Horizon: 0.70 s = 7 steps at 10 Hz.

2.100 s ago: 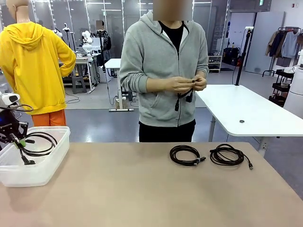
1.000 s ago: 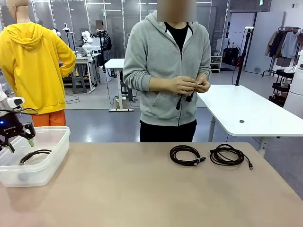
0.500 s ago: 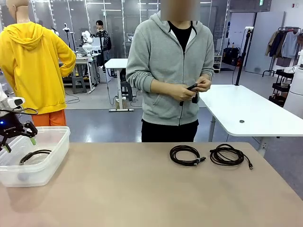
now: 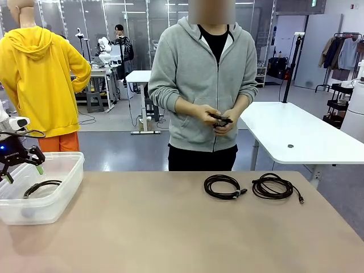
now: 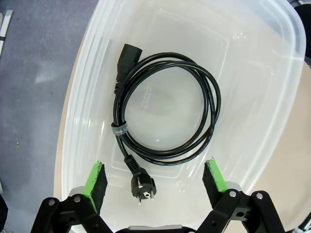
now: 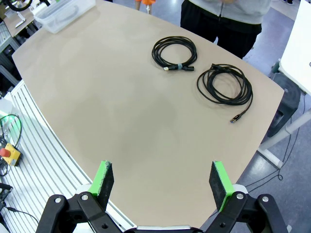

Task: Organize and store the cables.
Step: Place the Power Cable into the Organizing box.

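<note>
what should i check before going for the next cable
1. left gripper open and empty: ok
2. power cable lying wholly inside the bin: ok
3. right gripper open: ok
4. banded coil and other coil on the table, apart, nothing over them: ok
5. fourth cable set down for pickup: not ok, it is in the person's hands

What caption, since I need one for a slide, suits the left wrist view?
Open left gripper above a clear plastic bin holding one coiled black power cable.
</note>
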Motion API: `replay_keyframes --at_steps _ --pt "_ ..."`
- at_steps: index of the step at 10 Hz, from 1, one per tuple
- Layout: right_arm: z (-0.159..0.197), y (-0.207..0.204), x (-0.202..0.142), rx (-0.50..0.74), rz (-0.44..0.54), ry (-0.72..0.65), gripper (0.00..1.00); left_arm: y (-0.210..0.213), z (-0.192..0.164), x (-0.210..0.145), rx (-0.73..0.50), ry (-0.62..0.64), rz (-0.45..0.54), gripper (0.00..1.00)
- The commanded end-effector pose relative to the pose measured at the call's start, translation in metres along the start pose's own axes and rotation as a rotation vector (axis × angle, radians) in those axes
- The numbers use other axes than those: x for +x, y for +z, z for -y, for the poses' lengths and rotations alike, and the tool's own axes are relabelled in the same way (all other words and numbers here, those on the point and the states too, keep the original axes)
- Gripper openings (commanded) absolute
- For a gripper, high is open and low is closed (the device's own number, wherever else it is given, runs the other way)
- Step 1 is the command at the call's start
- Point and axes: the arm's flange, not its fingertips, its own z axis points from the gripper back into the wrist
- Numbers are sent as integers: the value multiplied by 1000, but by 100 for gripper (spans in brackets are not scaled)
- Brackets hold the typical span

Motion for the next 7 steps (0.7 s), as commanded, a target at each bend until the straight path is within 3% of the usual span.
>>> replay_keyframes --at_steps 1,7 --pt "1 2 0 9 6 15 100 0 0 2 0 -1 1 100" --pt "1 2 0 9 6 15 100 0 0 2 0 -1 1 100"
